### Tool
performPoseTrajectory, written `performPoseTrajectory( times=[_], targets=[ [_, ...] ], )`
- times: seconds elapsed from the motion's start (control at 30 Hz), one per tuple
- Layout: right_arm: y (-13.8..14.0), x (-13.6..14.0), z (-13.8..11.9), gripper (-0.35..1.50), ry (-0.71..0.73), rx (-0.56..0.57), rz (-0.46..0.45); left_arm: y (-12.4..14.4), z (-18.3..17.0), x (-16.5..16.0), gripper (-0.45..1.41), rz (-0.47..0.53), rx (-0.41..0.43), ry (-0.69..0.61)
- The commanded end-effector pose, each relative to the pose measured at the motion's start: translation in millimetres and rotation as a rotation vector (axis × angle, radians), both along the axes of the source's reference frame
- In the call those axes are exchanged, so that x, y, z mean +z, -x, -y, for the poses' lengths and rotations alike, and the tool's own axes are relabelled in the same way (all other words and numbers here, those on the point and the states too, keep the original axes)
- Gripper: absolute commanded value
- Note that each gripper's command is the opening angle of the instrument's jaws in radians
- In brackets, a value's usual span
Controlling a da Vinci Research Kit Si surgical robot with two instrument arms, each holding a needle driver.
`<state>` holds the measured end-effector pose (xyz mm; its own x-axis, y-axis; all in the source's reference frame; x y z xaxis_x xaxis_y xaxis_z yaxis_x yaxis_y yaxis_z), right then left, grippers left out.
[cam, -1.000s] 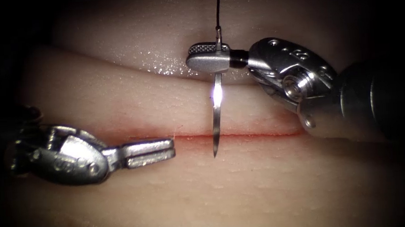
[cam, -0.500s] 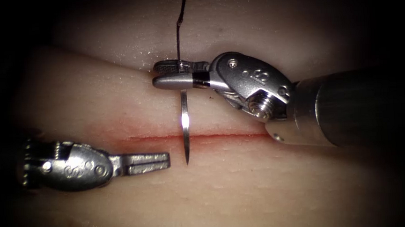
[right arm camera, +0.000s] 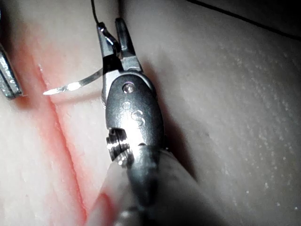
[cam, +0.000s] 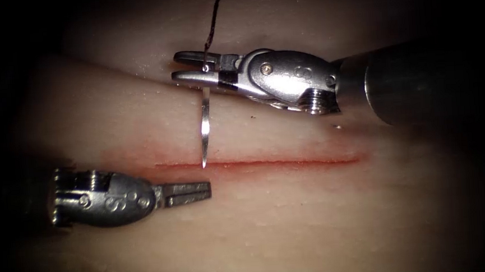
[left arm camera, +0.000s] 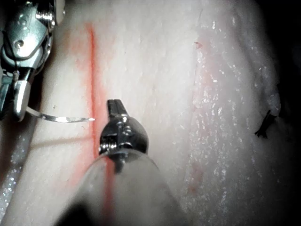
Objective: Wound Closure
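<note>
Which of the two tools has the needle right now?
The right arm's tool, coming in from the picture's right, has its open jaws around the needle near its thread end; the tip hangs at the cut, not in the tissue. The left arm's tool holds nothing.

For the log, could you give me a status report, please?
Right tool open around needle near thread end. Left tool shut, empty. Needle tip at cut, not in tissue.

Endoscope looked down from above-front, wide on thin red cut (cam: pixel 266 163) in pale pork tissue (cam: pixel 315 221). Wrist views looked along shafts, very close; all shared cut and curved steel needle (cam: pixel 204 130).
</note>
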<state>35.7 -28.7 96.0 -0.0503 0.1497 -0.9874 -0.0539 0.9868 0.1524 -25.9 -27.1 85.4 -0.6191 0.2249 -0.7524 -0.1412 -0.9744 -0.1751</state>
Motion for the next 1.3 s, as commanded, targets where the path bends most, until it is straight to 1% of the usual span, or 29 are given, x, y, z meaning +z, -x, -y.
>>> performPoseTrajectory(
  times=[0.03,0.13,0.23,0.4,0.6,0.7,1.03,1.3],
  targets=[
    [-1.1,1.0,-0.3,-0.35,0.027,-0.005,-0.002,0.5,0.5,0.7,-0.37,-0.004,-0.004,0.000],
    [-1.4,1.1,-0.5,-0.35,0.092,-0.010,-0.007,0.5,0.6,1.0,-0.37,-0.027,-0.005,-0.003],
    [-1.5,1.2,-0.8,-0.35,0.128,-0.010,-0.014,0.4,1.0,1.4,-0.37,-0.056,0.004,-0.008],
    [-1.8,1.5,-0.4,-0.35,0.150,-0.009,-0.020,0.1,1.5,2.1,-0.35,-0.081,-0.004,-0.009],
    [-2.0,1.9,-0.1,-0.35,0.186,-0.012,-0.028,-0.1,1.3,2.8,-0.35,-0.105,-0.015,-0.016],
    [-2.3,2.4,0.1,-0.35,0.227,-0.012,-0.026,-0.2,1.2,3.4,-0.35,-0.118,-0.026,-0.022],
    [-2.8,3.4,0.0,-0.35,0.284,-0.016,-0.014,-0.3,2.2,5.0,-0.35,-0.134,-0.022,-0.047],
    [-3.1,3.7,0.2,-0.35,0.329,-0.051,0.015,-0.6,2.7,5.3,-0.35,-0.140,-0.019,-0.063]
  ],
)
